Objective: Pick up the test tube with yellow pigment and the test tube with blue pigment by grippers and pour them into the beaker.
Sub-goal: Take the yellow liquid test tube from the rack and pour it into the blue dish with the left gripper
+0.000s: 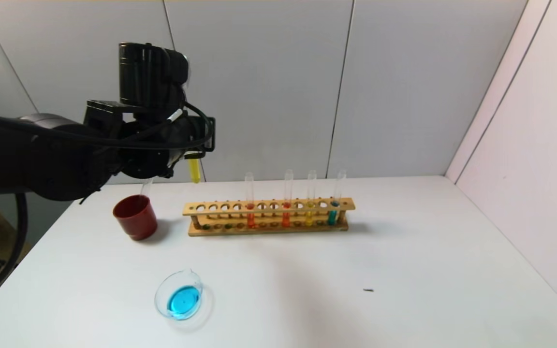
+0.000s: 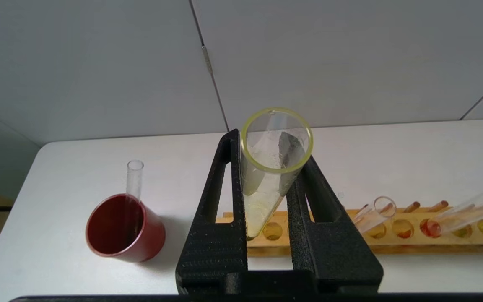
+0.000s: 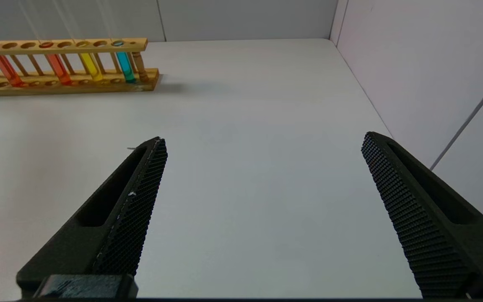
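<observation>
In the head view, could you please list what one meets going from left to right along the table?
Dark red cup → beaker holding blue liquid → wooden rack → orange-red tube → second orange-red tube → yellow tube → blue tube.

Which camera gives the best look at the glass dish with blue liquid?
The head view: the beaker sits in full sight on the table's near side, blue liquid pooled inside, spout visible. Neither wrist view shows it at all.

Six test tubes were visible: four in the one wooden rack (image 1: 269, 207), one in the single red cup (image 1: 135, 217), one held aloft. One beaker (image 1: 179, 296) sat alone.
</observation>
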You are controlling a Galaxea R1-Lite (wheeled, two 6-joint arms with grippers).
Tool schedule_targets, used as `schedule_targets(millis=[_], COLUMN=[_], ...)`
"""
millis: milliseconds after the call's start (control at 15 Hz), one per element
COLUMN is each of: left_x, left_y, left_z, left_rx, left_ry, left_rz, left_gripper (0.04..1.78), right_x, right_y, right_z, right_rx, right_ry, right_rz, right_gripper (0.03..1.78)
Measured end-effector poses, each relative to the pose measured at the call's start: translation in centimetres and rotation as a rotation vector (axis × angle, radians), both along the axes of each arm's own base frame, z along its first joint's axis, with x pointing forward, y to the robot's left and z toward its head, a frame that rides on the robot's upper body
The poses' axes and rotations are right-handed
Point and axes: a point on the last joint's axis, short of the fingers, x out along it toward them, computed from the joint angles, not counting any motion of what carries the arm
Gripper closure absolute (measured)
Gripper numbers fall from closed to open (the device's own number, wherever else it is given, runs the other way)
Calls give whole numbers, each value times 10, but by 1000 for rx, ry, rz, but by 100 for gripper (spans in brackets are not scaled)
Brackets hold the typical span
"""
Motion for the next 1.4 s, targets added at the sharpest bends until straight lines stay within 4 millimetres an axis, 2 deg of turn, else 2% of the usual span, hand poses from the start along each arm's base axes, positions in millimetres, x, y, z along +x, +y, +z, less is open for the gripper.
schedule_targets(millis=[267, 533, 1000, 1400], left_x=[-31, -58, -93, -103], left_y=[18, 35, 57, 62], left_z=[-1, -15, -67, -102], left_rx=[23, 47, 140, 210], left_ry=[38, 76, 227, 346], left_rz=[3, 14, 8, -8], left_gripper=[150, 150, 150, 150], right_x=[0, 0, 0, 0], right_y=[0, 0, 0, 0], right_z=[0, 0, 0, 0], right_rx=[0, 0, 0, 0], right_ry=[0, 0, 0, 0], right_rz=[0, 0, 0, 0], right_gripper=[11, 11, 11, 11])
